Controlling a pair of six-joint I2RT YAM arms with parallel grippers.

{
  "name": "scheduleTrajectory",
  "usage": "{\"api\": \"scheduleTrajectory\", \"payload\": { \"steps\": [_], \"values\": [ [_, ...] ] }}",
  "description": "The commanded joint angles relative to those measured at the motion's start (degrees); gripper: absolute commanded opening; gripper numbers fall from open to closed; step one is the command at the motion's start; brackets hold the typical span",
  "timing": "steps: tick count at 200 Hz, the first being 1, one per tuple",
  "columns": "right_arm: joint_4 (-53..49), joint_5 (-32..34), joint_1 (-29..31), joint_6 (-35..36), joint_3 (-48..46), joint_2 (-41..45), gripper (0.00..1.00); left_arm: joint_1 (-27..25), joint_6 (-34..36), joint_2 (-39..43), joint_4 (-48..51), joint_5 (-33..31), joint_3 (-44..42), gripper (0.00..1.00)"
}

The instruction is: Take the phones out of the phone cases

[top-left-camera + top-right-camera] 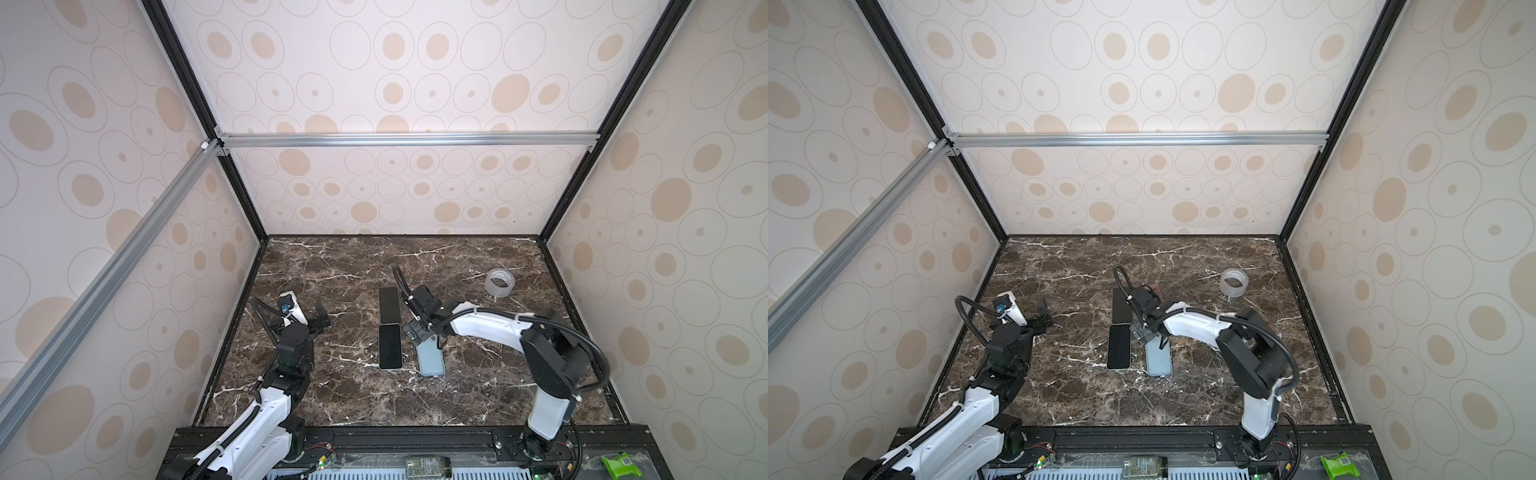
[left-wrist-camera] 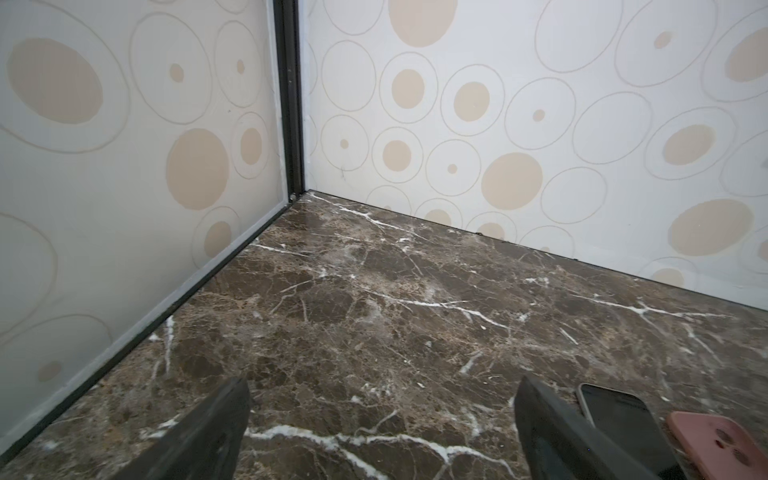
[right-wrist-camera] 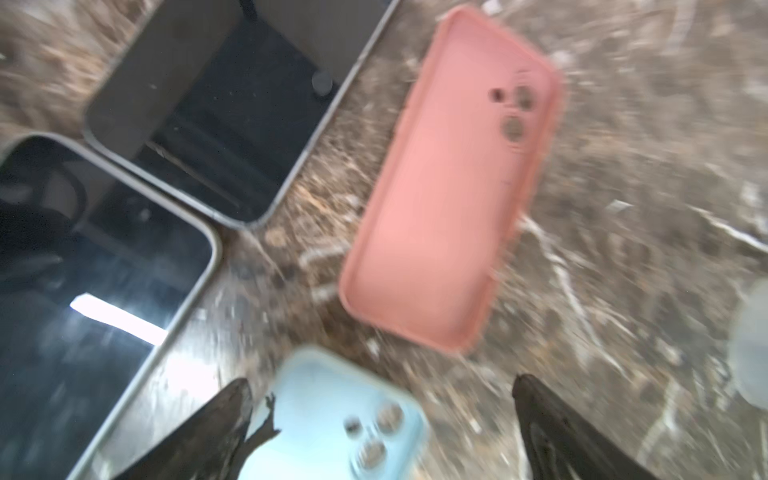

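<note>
Hovering above the camera end of the blue phone case (image 1: 432,361), the right pincer (image 3: 382,386) is keeping its jaws apart, gripping nothing. At that case's 9 and 11 o'clock, a near phone (image 1: 390,347) and a far phone (image 1: 390,305) are lying bare on the tabletop (image 1: 332,270). At its 12 o'clock, the pink case (image 3: 449,187) is lying apparently empty. The blue phone case is lying open side up, apparently empty too; no extraction is remaining. The left pincer (image 2: 384,381) is waiting spread and empty, well apart.

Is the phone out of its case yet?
Yes, it seems. The far phone and near phone lie bare, screens up, and the pink case looks empty. Nothing is in hand: the right gripper hangs open over the blue case, and the left gripper is open, off to the side. Left: nothing, as the blue case looks empty too.
</note>
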State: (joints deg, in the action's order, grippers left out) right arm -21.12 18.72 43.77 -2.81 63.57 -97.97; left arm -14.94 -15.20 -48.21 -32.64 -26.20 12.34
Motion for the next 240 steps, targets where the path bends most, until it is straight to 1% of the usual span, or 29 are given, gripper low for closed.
{"api": "scheduleTrajectory", "payload": {
  "steps": [1, 14, 32, 49, 68, 72, 75, 86, 96, 103, 109, 114, 122, 129, 133, 143, 147, 152, 157, 159, 168, 171, 176, 183, 197, 204, 217, 240],
  "values": [
    [8.26, 5.12, -4.81, 1.48, -6.89, 11.53, 1.00, 0.52, 9.55, -2.50, -9.21, -5.72, -1.82, 0.99],
    [13.30, 7.47, -9.39, 2.48, -12.87, 16.97, 1.00, 0.54, 12.21, -6.60, -14.68, -6.59, -2.87, 0.99],
    [20.50, 6.89, -17.75, 3.60, -20.90, 22.36, 1.00, 0.69, 13.88, -14.06, -22.46, -7.28, -3.42, 0.99],
    [28.27, 7.60, -23.79, 5.83, -26.98, 23.53, 1.00, 0.79, 15.03, -20.51, -30.91, -4.94, -3.94, 0.99],
    [33.70, 6.25, -27.34, 8.55, -30.43, 22.13, 0.99, 1.46, 16.53, -28.06, -39.29, -2.48, -4.03, 0.99],
    [34.91, 5.56, -27.42, 8.95, -30.97, 21.78, 0.99, 1.76, 17.12, -29.55, -41.14, -1.71, -4.25, 0.99],
    [36.00, 5.01, -29.07, 9.27, -31.37, 21.47, 0.99, 1.98, 18.12, -30.55, -43.09, -1.44, -4.37, 0.99],
    [42.13, 2.99, -30.81, 11.09, -33.53, 20.20, 0.99, 2.55, 20.42, -33.04, -47.98, 0.65, -4.65, 0.99],
    [48.35, 0.19, -32.78, 11.80, -35.57, 18.92, 0.99, 3.95, 20.06, -35.15, -51.14, 1.76, -4.69, 0.99],
    [51.30, -2.33, -34.44, 10.52, -36.27, 18.05, 1.00, 5.55, 18.03, -36.32, -50.99, 3.04, -4.65, 0.99],
    [52.81, -5.71, -36.13, 8.86, -36.44, 17.48, 1.00, 7.11, 16.73, -37.55, -52.11, 5.82, -5.06, 0.99],
    [53.46, -7.37, -37.02, 8.17, -36.27, 17.02, 1.00, 8.24, 16.01, -38.92, -54.51, 7.75, -5.58, 0.99],
    [54.20, -9.80, -38.30, 6.02, -35.70, 16.25, 1.00, 9.30, 15.05, -41.96, -58.38, 8.87, -6.52, 0.99],
    [57.73, -11.72, -39.49, 4.51, -36.35, 15.26, 1.00, 10.26, 14.73, -43.98, -62.25, 9.66, -7.01, 0.99],
    [59.20, -11.71, -39.77, 4.16, -36.79, 14.13, 1.00, 10.63, 14.24, -43.49, -61.67, 10.20, -6.97, 0.99],
    [61.78, -11.09, -40.05, 3.51, -37.96, 11.93, 1.00, 11.32, 13.23, -41.25, -55.43, 11.95, -5.81, 0.99],
    [65.08, -11.23, -40.17, 3.42, -39.14, 10.52, 1.00, 11.74, 13.26, -41.85, -55.45, 12.91, -5.22, 0.99],
    [71.72, -11.18, -40.27, 3.56, -40.97, 8.44, 1.00, 12.27, 13.50, -42.89, -55.77, 14.76, -4.41, 0.99],
    [75.68, -11.65, -40.26, 4.04, -41.92, 7.80, 1.00, 12.78, 13.45, -42.64, -53.12, 16.58, -3.09, 0.99],
    [75.24, -11.86, -40.26, 4.06, -41.79, 8.33, 1.00, 12.88, 13.34, -42.25, -51.11, 16.94, -2.36, 0.99],
    [66.24, -13.39, -40.25, 4.30, -39.95, 10.88, 1.00, 13.64, 12.51, -41.93, -43.28, 17.69, 0.97, 0.99],
    [65.29, -14.02, -40.33, 4.30, -39.60, 10.59, 1.00, 13.62, 12.71, -42.26, -43.64, 17.58, 1.06, 0.99],
    [67.54, -14.08, -40.38, 4.45, -39.47, 9.16, 1.00, 13.69, 12.73, -42.82, -45.76, 17.74, 0.56, 0.99],
    [70.19, -15.05, -40.87, 3.96, -39.61, 8.22, 0.99, 13.78, 12.48, -42.15, -43.84, 17.78, 0.90, 0.99],
    [64.15, -15.46, -41.27, 3.79, -38.37, 10.02, 1.00, 13.66, 12.86, -42.56, -45.73, 17.68, 0.39, 0.99],
    [65.79, -15.51, -41.24, 3.87, -38.83, 9.57, 1.00, 13.63, 12.77, -41.99, -44.90, 17.67, 0.28, 0.99],
    [68.19, -15.56, -41.27, 4.00, -39.65, 9.16, 1.00, 13.61, 13.02, -42.32, -46.41, 17.70, -0.12, 0.99],
    [65.39, -15.67, -41.23, 4.02, -38.96, 10.04, 1.00, 13.53, 14.47, -42.16, -43.99, 21.16, 0.93, 0.99]
  ]
}}
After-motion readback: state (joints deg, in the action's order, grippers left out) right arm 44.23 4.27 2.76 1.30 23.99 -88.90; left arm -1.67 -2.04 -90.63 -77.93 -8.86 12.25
